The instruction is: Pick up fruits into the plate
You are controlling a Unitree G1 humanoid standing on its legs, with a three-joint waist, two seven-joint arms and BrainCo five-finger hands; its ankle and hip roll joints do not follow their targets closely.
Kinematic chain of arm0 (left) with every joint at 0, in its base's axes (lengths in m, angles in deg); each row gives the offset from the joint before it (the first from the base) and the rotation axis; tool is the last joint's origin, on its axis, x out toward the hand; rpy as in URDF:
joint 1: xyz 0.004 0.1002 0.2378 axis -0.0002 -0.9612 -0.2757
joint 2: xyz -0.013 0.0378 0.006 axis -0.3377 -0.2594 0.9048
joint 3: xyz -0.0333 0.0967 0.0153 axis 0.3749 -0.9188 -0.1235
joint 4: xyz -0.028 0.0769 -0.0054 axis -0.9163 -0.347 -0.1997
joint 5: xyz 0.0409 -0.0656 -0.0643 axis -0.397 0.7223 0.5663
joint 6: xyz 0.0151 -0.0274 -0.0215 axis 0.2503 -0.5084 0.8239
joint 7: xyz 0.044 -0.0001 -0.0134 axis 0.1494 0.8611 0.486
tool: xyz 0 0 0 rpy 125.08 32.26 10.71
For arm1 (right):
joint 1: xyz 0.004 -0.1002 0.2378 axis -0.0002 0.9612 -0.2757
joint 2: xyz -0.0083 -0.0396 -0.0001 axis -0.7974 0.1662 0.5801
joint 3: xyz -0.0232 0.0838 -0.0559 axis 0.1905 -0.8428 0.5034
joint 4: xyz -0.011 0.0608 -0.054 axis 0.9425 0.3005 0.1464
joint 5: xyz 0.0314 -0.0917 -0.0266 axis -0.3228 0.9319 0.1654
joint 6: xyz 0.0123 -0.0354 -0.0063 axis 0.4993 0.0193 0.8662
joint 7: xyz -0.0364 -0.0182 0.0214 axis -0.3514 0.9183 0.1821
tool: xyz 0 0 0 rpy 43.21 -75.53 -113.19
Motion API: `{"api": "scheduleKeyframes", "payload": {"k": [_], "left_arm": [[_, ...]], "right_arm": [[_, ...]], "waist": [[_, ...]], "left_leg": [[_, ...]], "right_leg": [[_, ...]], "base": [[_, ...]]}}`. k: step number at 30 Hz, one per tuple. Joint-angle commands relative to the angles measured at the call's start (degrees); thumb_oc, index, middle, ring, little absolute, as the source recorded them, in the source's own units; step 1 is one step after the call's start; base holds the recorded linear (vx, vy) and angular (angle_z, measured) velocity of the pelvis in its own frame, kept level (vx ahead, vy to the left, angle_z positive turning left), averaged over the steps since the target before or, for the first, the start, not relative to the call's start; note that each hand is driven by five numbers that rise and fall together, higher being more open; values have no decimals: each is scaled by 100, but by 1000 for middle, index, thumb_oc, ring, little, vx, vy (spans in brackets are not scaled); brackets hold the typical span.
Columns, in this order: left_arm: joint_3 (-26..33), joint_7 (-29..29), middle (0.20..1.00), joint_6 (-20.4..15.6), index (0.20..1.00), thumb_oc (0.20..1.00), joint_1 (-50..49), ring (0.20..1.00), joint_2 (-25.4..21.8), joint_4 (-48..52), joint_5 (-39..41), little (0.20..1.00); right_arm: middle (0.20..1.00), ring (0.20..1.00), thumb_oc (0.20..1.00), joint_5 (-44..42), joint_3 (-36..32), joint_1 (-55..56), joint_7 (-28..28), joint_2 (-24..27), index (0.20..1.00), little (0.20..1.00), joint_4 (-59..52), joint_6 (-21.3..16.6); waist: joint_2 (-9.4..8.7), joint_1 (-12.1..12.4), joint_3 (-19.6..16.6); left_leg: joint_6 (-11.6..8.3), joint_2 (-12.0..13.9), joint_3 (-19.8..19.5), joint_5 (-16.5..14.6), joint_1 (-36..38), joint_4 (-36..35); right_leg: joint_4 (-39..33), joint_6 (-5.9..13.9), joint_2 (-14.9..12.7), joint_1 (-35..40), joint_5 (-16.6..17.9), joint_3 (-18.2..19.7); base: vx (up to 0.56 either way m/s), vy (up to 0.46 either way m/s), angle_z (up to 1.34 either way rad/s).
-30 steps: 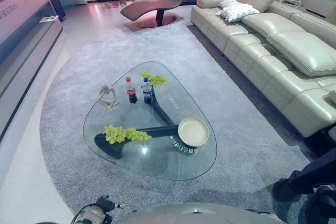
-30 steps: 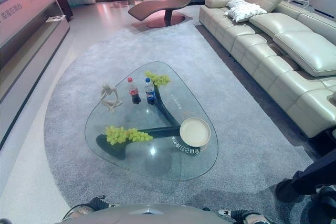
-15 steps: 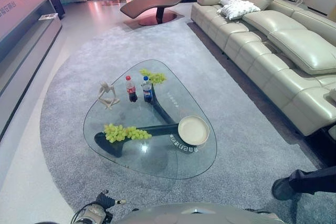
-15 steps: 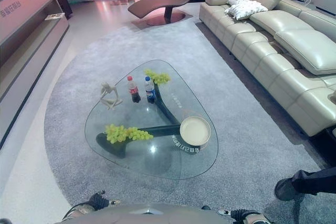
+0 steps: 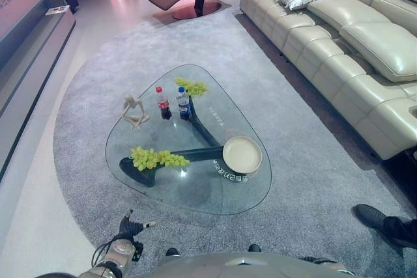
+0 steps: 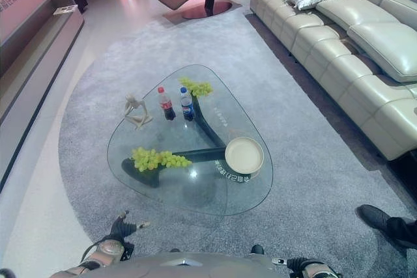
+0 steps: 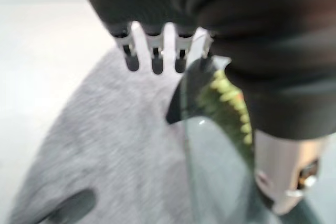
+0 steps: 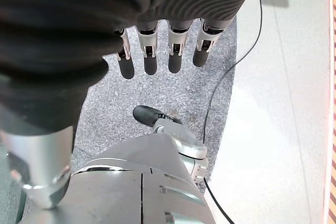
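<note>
The left hand (image 5: 128,228) had risen a little, fingers straight, holding nothing. Right hand (image 8: 157,51) hung relaxed and empty. Beyond, near grapes (image 5: 158,158) lay on the glass table (image 5: 195,190), well left of the plate (image 5: 242,154); more grapes (image 5: 190,86) behind two bottles (image 5: 172,103). White table lettering unreadable.

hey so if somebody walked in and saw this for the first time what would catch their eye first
Most likely the glass coffee table in the middle of the round grey rug, with a big bunch of green grapes at its near left and an empty cream plate at its near right. Two small bottles, a pale figurine and a second bunch of grapes stand at the far side, and a long beige sofa runs along the right.
</note>
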Motion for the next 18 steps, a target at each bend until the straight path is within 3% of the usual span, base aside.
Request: {"api": "scheduleKeyframes", "payload": {"k": [1,5,11,18], "left_arm": [[-117,-742,1000,-129,1000,1000,705,1000,-374,119,-799,1000],[-459,-961,1000,246,1000,1000,1194,1000,-884,605,-1673,1000],[-963,-959,1000,860,1000,1000,2231,1000,-1659,1028,-2244,1000],[-1322,-593,1000,850,1000,1000,3263,1000,-2332,725,-2445,1000]], "right_arm": [[1000,1000,1000,-77,152,-544,-49,179,1000,1000,360,-60],[1000,1000,1000,-217,283,-760,-59,403,1000,1000,258,-98],[1000,1000,1000,-582,517,-1125,-177,652,1000,1000,142,-179],[1000,1000,1000,-665,619,-1283,-137,903,1000,1000,-41,-319]], "waist": [[27,-89,338],[133,-156,576],[205,-244,1065],[149,-370,1607]], "left_leg": [[221,-248,-206,-670,28,49],[228,-266,-188,-600,-231,103],[261,-326,-192,-489,-635,117],[272,-386,-214,-409,-1049,163]], "right_leg": [[206,-39,121,198,-621,-180],[325,-60,107,-101,-611,-74],[499,-102,119,-558,-584,41],[646,-153,208,-1018,-551,164]], "base": [[-1,58,-2],[-94,69,-9],[-126,65,-2],[-76,20,-4]]}}
